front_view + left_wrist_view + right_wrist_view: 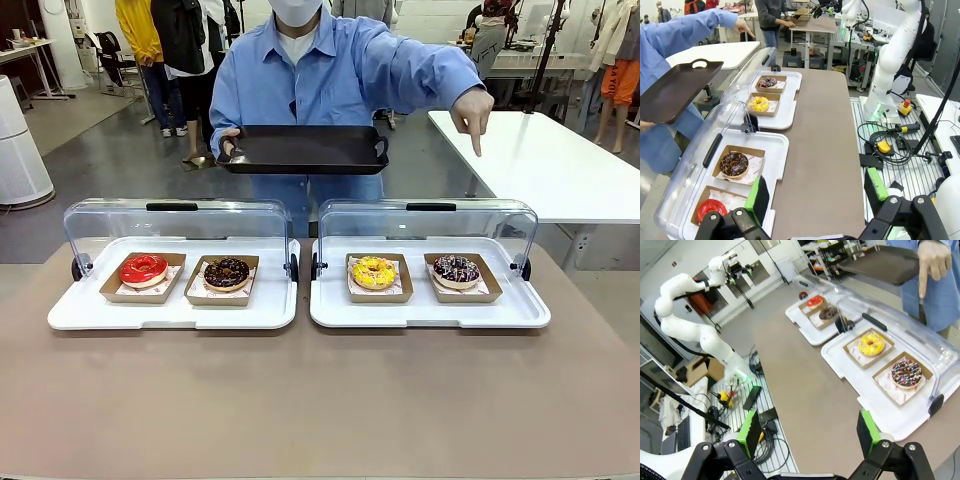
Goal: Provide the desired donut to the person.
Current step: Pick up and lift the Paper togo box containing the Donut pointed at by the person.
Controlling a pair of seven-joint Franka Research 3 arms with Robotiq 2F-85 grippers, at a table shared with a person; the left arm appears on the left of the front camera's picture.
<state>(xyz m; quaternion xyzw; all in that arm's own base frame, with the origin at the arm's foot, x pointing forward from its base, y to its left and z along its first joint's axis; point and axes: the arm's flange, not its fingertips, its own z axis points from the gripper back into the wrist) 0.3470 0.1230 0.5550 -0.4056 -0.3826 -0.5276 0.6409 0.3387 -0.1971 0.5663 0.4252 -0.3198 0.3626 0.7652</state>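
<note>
Tabletop (805, 370), sprinkled donut (906, 373) beyond right gripper (810, 432)

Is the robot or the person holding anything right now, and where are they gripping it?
The left gripper and right gripper are open, empty. The person's hand grips the black tray at one end.

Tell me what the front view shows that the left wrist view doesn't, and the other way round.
Front view adds a white cylinder on the floor. Left wrist view adds the open left claw, the right arm and a red stop button. Both share the red donut, chocolate donut, yellow donut, sprinkled donut, the black tray and the person's pointing hand.
</note>
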